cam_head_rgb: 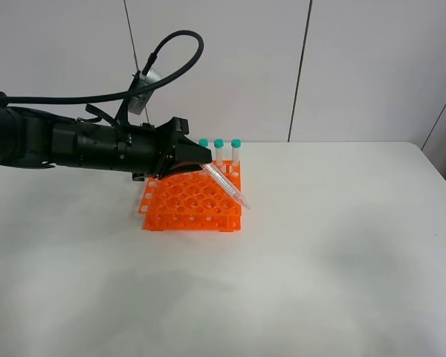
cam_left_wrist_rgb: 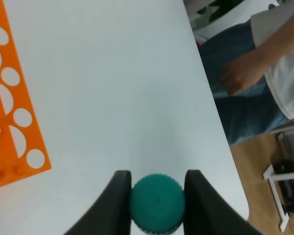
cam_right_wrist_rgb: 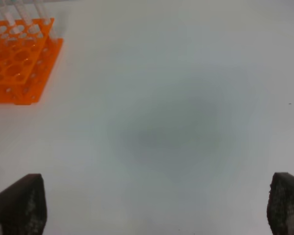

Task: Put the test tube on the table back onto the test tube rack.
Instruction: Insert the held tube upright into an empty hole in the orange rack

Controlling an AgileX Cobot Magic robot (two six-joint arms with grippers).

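Note:
My left gripper (cam_head_rgb: 201, 158) is shut on the teal cap (cam_left_wrist_rgb: 157, 203) of the test tube (cam_head_rgb: 227, 186). The clear tube hangs tilted, its pointed tip down and to the right just past the right edge of the orange test tube rack (cam_head_rgb: 189, 202). The rack's edge shows in the left wrist view (cam_left_wrist_rgb: 10, 98) and in the right wrist view (cam_right_wrist_rgb: 19, 63). My right gripper (cam_right_wrist_rgb: 154, 200) is open and empty above the white table (cam_head_rgb: 320, 260), well right of the rack; it is out of the exterior view.
Three teal-capped tubes (cam_head_rgb: 218, 149) stand upright in the rack's back row, just behind the held tube. A seated person (cam_left_wrist_rgb: 255, 73) is beyond the table's edge in the left wrist view.

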